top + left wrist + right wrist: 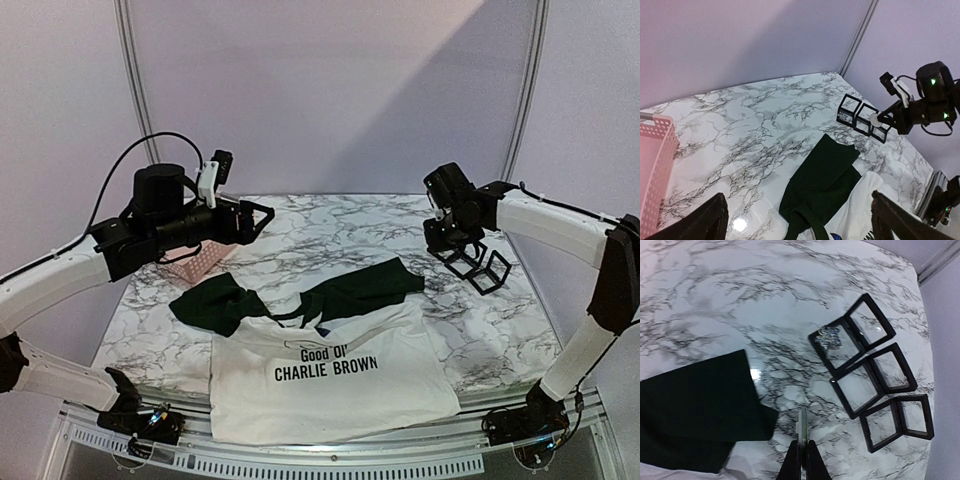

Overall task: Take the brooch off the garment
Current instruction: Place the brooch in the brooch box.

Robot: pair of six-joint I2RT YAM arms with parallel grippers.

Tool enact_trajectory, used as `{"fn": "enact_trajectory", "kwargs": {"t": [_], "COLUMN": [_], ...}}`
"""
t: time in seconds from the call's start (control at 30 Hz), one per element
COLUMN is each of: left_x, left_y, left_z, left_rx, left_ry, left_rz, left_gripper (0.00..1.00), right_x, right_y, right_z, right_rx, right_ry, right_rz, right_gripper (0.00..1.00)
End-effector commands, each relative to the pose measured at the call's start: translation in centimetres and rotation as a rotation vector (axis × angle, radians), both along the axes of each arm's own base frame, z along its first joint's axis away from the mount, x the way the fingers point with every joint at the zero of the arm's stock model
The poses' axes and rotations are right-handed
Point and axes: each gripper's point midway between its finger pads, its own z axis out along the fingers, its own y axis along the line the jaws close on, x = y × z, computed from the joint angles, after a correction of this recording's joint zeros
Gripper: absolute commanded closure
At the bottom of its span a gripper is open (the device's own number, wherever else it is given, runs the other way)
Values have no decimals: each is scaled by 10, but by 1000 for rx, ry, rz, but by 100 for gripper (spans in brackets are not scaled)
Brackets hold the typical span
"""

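Observation:
The garment (330,385), a white T-shirt with dark green sleeves and black print, lies flat at the table's front; its green sleeve shows in the wrist views (825,175) (695,395). A small blue item (832,236) sits at its collar. My right gripper (802,442) is shut on a thin round white brooch (802,425), seen edge-on; it hovers beside the black display boxes (875,385). From the left wrist, the brooch looks like a white disc (874,119). My left gripper (268,215) is open and empty, raised above the table's left side, apart from the shirt.
Three linked black frame boxes (478,262) lie at the back right; a sparkly ornament (829,337) rests in the farthest one. A pink perforated basket (195,262) stands under the left arm at the table's left edge. Grey walls enclose the marble table (330,225).

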Motion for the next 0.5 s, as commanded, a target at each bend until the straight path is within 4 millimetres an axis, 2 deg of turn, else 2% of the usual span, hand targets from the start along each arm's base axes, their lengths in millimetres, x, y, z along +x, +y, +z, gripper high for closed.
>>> {"fn": "enact_trajectory", "kwargs": {"t": [0.0, 0.23, 0.47], "left_x": [4, 2, 3], "left_y": [1, -3, -4], "left_z": [-5, -5, -9], "left_rx": [-4, -8, -5], "left_ry": [42, 46, 59], "left_rz": [11, -16, -16], "left_gripper": [0, 0, 1], "right_x": [16, 39, 56], "right_y": [-44, -81, -110], "right_z": [-20, -55, -76], "right_rx": [-137, -230, -372], "right_ry": [16, 69, 74], "right_rz": [-84, -151, -218], "right_gripper": [100, 100, 100]}}
